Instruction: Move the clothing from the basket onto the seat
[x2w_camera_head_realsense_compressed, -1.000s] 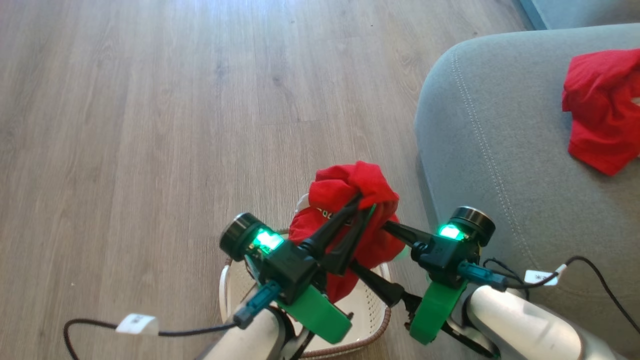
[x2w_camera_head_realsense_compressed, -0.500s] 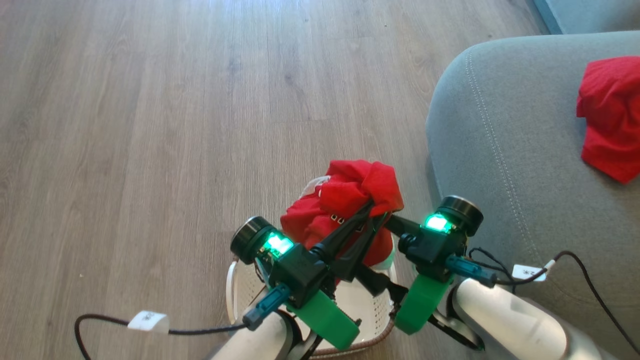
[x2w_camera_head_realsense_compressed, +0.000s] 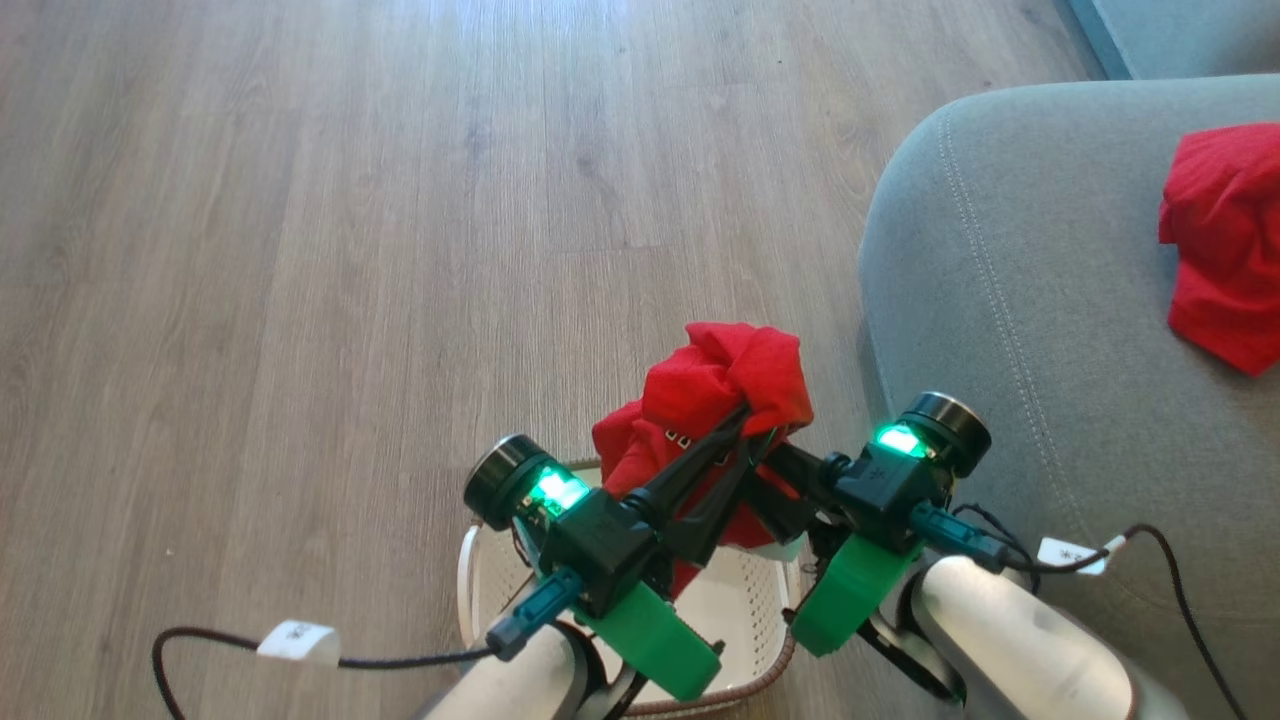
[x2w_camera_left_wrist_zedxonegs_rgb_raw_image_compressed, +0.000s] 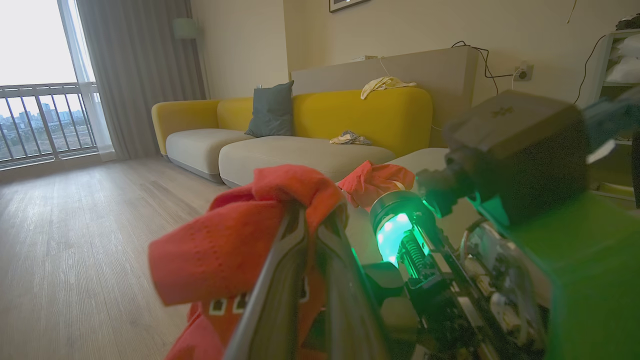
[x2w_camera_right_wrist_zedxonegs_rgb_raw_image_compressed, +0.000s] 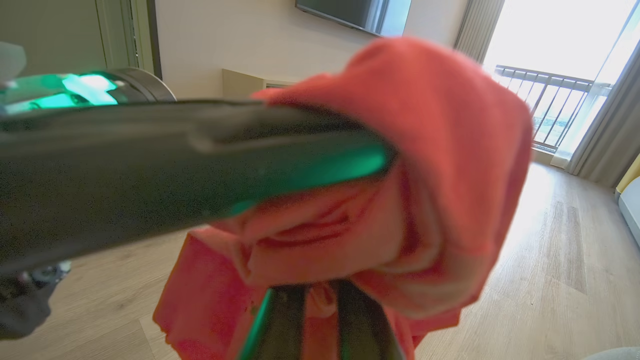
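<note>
A bright red soft fabric garment (x2w_camera_head_realsense_compressed: 730, 375) with small white lettering is being held bunched in the air, directly above the small rectangular cream plastic laundry basket (x2w_camera_head_realsense_compressed: 745, 610) with perforated walls and a brown woven-look rim. The cloth is being clenched between the two long dark fingers of the left gripper (x2w_camera_head_realsense_compressed: 752, 422). Its jaws are being pressed tight on a fold near the top of the bundle, and the lower folds are hanging down towards the basket's opening.

In the right wrist view the right gripper (x2w_camera_right_wrist_zedxonegs_rgb_raw_image_compressed: 320, 292) is being shown with its jaws drawn close and red cloth caught between them. It appears to be grasping the same garment from the other side, though the blur there is making this less than certain.

The basket is standing on the pale wood-look plank floor (x2w_camera_head_realsense_compressed: 300, 250), just beside the large grey fabric-upholstered seat (x2w_camera_head_realsense_compressed: 1000, 300) with its line of pale stitching. A second bright red garment (x2w_camera_head_realsense_compressed: 1225, 250) is lying crumpled on the seat's top, well apart from both grippers.
</note>
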